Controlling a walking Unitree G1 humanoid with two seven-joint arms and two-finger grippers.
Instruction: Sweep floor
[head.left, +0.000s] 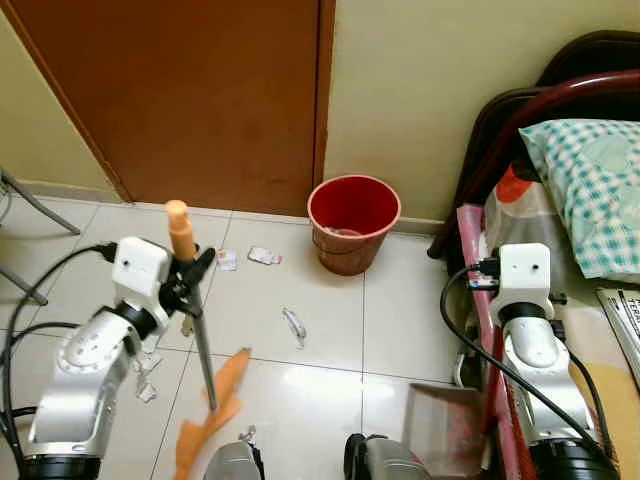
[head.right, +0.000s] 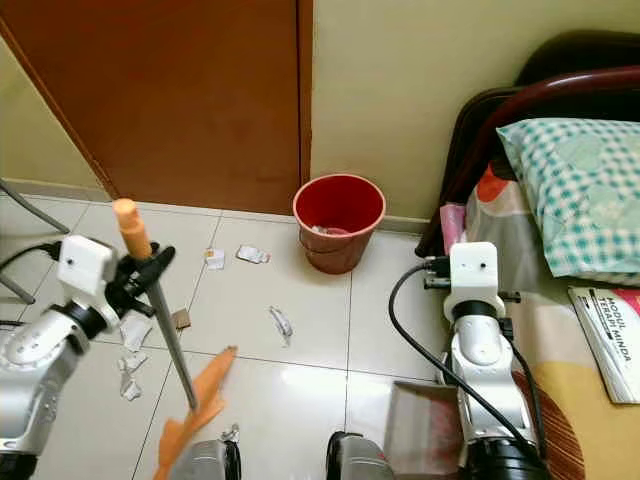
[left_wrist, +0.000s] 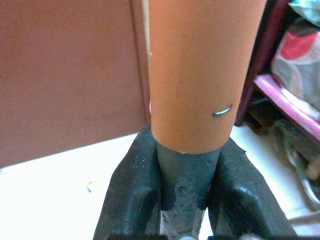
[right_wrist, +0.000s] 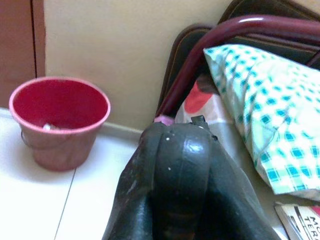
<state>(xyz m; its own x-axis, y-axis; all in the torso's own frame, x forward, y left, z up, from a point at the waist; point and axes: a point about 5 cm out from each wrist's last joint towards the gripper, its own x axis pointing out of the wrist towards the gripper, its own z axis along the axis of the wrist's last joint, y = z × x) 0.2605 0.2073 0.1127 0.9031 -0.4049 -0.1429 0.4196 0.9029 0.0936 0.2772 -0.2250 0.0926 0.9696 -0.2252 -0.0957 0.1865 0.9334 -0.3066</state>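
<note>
A brown door (head.left: 190, 100) stood beyond the left tool (head.left: 190, 275), and a bed with a checked pillow (head.left: 590, 190) lay beside the right tool (right_wrist: 177, 165). A red bucket (head.left: 353, 222) sat ahead, between the two. The left tool was clamped on the grey shaft of the broom (head.left: 200, 340) (just under its orange grip), bristles on the tiled floor (head.left: 310, 370) below. A dustpan (head.left: 440, 428) hung beneath the right tool, whose fingers were closed around the dustpan's handle. Paper scraps (head.left: 263, 256) lay beyond the broom.

We stand in a home bedroom: a bed (head.left: 520, 215) with a checked pillow (head.left: 590, 190), a wooden door (head.left: 190, 100), a tiled floor (head.left: 320, 310).
</note>
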